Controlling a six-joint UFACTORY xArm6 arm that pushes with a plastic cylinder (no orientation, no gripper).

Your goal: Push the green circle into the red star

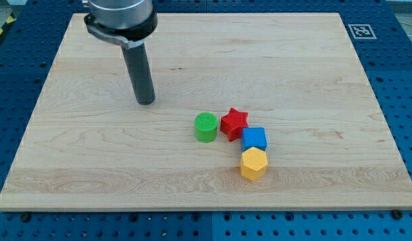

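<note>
While green circle [206, 127] sits just beside red star [234, 123], my tip [146, 102] up-left, apart, no jaws.

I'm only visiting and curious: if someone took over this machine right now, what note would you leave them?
My tip rests on the board, up and to the view's left of the blocks, touching none.
The green circle sits just left of the red star, very close; contact is hard to judge.
A blue cube and a yellow hexagon crowd the star's lower right.
Left: probably bring the tip to the circle's left and nudge it rightward.
</note>
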